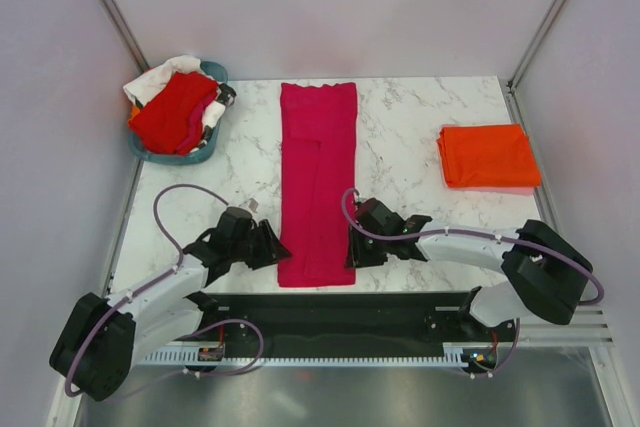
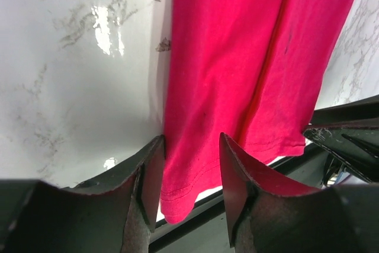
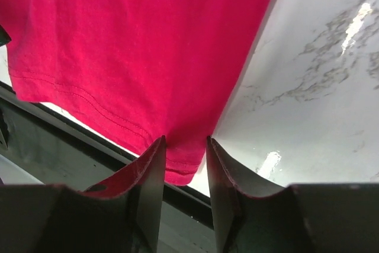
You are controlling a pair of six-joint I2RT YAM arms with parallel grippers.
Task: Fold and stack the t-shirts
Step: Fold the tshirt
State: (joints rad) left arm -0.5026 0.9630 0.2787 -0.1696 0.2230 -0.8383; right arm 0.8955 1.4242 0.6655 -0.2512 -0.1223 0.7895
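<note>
A magenta-pink t-shirt (image 1: 318,182), folded into a long narrow strip, runs from the back of the marble table to its near edge. My left gripper (image 1: 270,245) is at the strip's near left corner. In the left wrist view its jaws (image 2: 191,137) stand apart, with the hem corner of the shirt (image 2: 237,75) between them. My right gripper (image 1: 352,245) is at the near right corner. It too is open (image 3: 185,138), straddling the other hem corner (image 3: 136,45). An orange t-shirt (image 1: 488,155) lies folded at the right.
A teal basket (image 1: 150,152) at the back left holds a red shirt (image 1: 175,112) over white cloth (image 1: 160,77). The table's near edge and a black rail (image 1: 340,312) run just below both grippers. Frame posts stand at the back corners.
</note>
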